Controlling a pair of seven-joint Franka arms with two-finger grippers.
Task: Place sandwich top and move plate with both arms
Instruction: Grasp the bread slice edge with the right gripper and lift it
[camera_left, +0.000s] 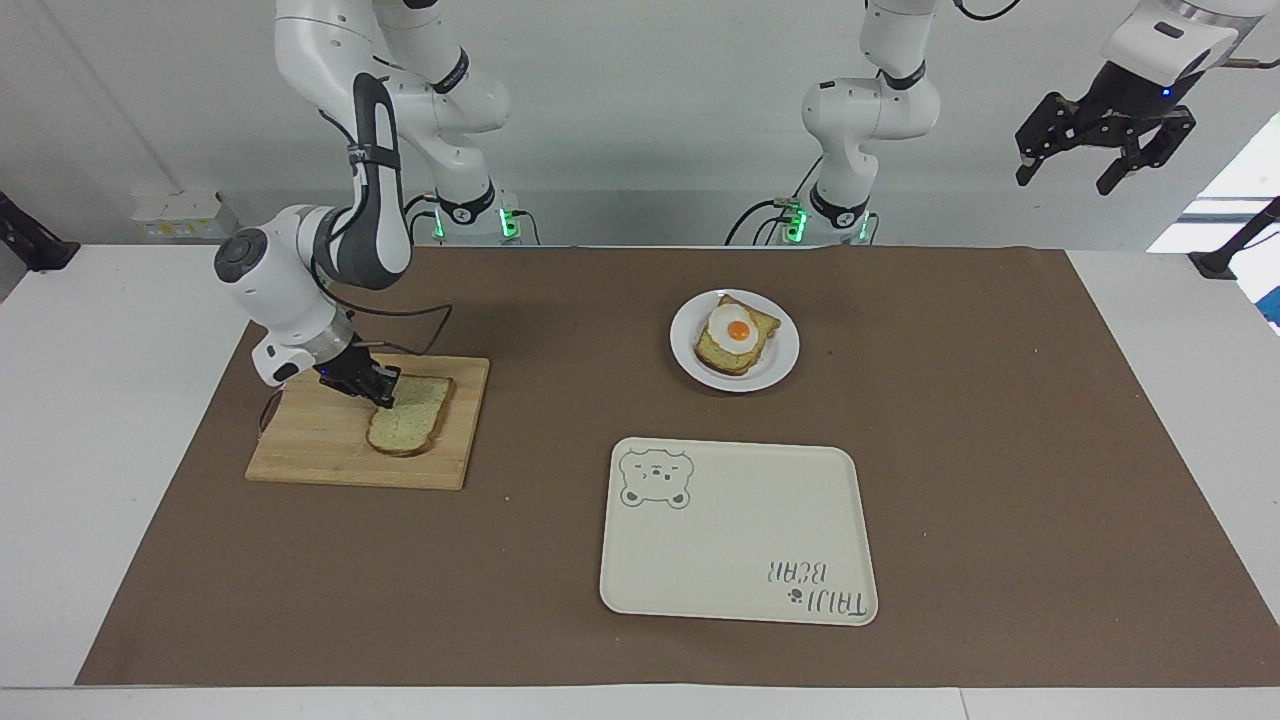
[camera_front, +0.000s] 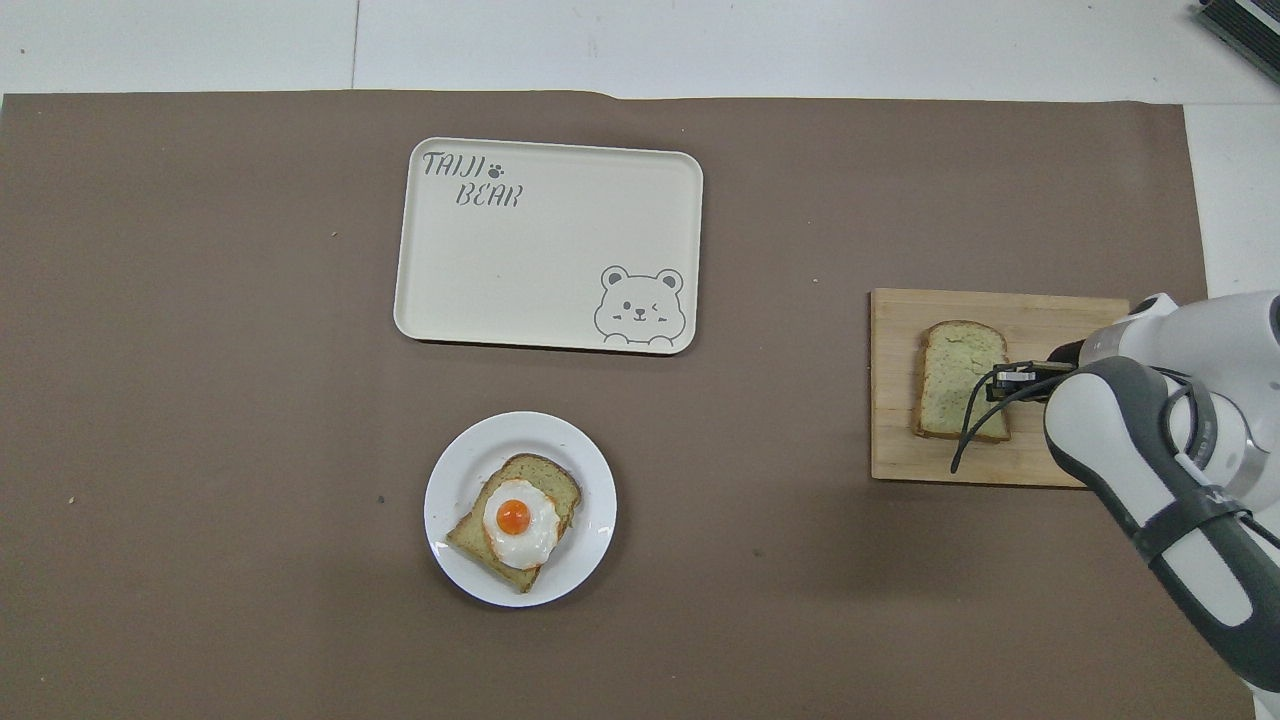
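My right tool (camera_left: 384, 396) is clamped on the edge of the sandwich top (camera_left: 409, 418), which lies on the wooden board (camera_left: 330, 440) at my right arm's end of the tabletop. The plate (camera_left: 779, 347) with egg toast (camera_left: 737, 335) sits mid-tabletop, nearer me than the tray (camera_left: 735, 545). My left tool (camera_left: 1105, 150) waits high, fingers spread.

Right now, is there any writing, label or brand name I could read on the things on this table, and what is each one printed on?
"TAIJI BEAR": printed in dark grey in one corner of the cream tray, with a small paw print beside the first word. A winking bear face is drawn in the corner diagonally across from it.
No other text shows: the white plate, the wooden board and the brown mat carry none that I can see.
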